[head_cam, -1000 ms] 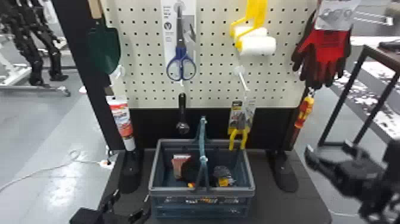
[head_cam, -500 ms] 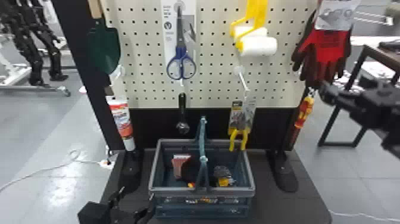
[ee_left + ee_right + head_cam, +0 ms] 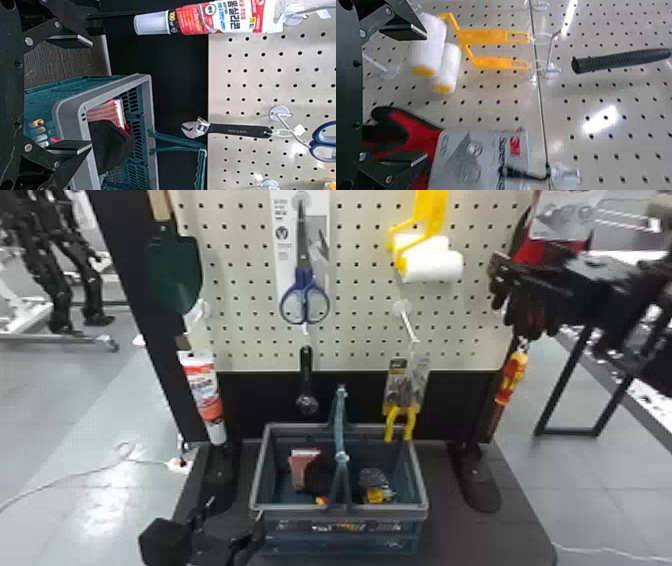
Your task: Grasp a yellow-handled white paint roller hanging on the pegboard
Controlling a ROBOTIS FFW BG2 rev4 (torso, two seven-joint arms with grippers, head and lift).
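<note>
Two white paint rollers (image 3: pixel 430 260) with yellow handles (image 3: pixel 429 210) hang side by side at the top of the pegboard (image 3: pixel 360 325), right of centre. In the right wrist view the rollers (image 3: pixel 433 63) lie near one finger, their yellow handles (image 3: pixel 494 37) pointing away. My right gripper (image 3: pixel 500 282) is raised at the right, in front of the red glove (image 3: pixel 525 252) and right of the rollers. Its jaws stand open and empty (image 3: pixel 395 95). My left gripper (image 3: pixel 225 535) is low at the front left beside the basket, open (image 3: pixel 77 95).
Blue scissors (image 3: pixel 304 297), a green trowel (image 3: pixel 172 272), a sealant tube (image 3: pixel 202 390), a wrench (image 3: pixel 306 385), yellow pliers (image 3: pixel 400 410) and a red screwdriver (image 3: pixel 510 377) hang on the board. A grey-teal basket (image 3: pixel 415 490) with a handle stands below. A black table frame (image 3: pixel 575 385) is at the right.
My right arm has risen from low at the right to glove height and moved left toward the board. The left arm has barely shifted.
</note>
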